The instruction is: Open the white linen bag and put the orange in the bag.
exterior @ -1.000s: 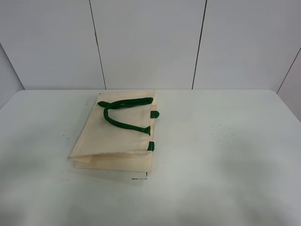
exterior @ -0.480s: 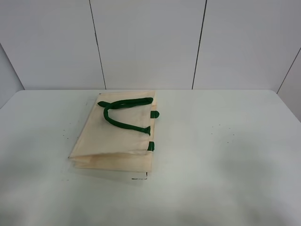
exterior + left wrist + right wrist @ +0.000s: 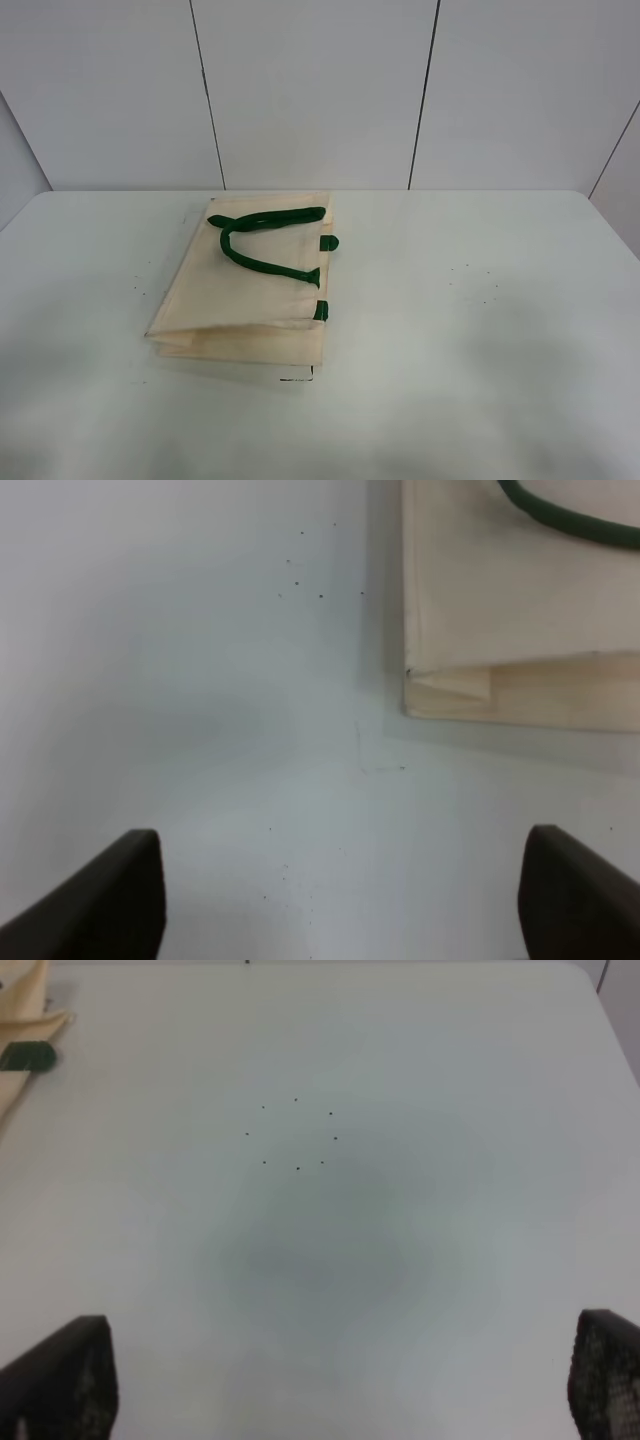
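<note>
The white linen bag (image 3: 250,285) lies flat and folded on the table, left of centre, with its dark green strap handles (image 3: 262,243) resting on top and green tabs (image 3: 328,242) at its right rim. A corner of the bag shows in the left wrist view (image 3: 510,610) and an edge with a green tab shows in the right wrist view (image 3: 25,1055). The orange is out of view. My left gripper (image 3: 345,905) is open and empty over bare table near the bag's corner. My right gripper (image 3: 345,1380) is open and empty over bare table. Neither gripper shows in the exterior high view.
The white table (image 3: 480,330) has small dark specks (image 3: 295,1135) to the right of the bag. A panelled white wall (image 3: 320,90) stands behind the table's far edge. A small dark item (image 3: 297,377) peeks out under the bag's front edge.
</note>
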`<state>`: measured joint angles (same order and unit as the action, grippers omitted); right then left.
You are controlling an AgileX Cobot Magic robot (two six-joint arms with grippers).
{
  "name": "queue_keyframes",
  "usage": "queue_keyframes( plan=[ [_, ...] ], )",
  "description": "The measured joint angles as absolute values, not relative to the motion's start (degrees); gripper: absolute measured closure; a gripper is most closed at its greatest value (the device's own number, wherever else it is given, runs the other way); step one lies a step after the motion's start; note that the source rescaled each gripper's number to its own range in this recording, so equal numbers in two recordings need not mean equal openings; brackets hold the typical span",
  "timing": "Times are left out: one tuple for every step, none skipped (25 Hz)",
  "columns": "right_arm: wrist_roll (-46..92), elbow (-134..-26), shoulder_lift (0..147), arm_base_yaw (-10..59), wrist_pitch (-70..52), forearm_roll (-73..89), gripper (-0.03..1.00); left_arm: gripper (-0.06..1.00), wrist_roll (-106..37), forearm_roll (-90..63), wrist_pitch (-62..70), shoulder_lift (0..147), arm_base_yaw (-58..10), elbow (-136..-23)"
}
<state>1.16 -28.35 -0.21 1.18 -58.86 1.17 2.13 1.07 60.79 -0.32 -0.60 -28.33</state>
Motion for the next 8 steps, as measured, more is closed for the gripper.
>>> queue_keyframes(
  plan=[
    [1.16,-28.35,-0.21,1.18,-58.86,1.17,-0.03,-0.01,2.13,1.07,60.79,-0.32,-0.6,-28.33],
    [1.16,-28.35,-0.21,1.18,-58.82,1.17,-0.03,-0.01,2.13,1.07,60.79,-0.32,-0.6,-28.33],
    [1.16,-28.35,-0.21,1.18,-58.82,1.17,-0.03,-0.01,2.13,1.07,60.79,-0.32,-0.6,-28.33],
    [1.16,-28.35,-0.21,1.18,-58.82,1.17,-0.03,-0.01,2.13,1.07,60.79,-0.32,-0.6,-28.33],
    [1.16,-28.35,-0.21,1.18,-58.82,1.17,-0.03,-0.01,2.13,1.07,60.79,-0.32,-0.6,-28.33],
    [1.16,-28.35,-0.21,1.18,-58.82,1.17,-0.03,-0.01,2.13,1.07,60.79,-0.32,-0.6,-28.33],
    [1.16,-28.35,-0.21,1.18,-58.82,1.17,-0.03,-0.01,2.13,1.07,60.79,-0.32,-0.6,-28.33],
    [1.16,-28.35,-0.21,1.18,-58.82,1.17,-0.03,-0.01,2.13,1.07,60.79,-0.32,-0.6,-28.33]
  ],
)
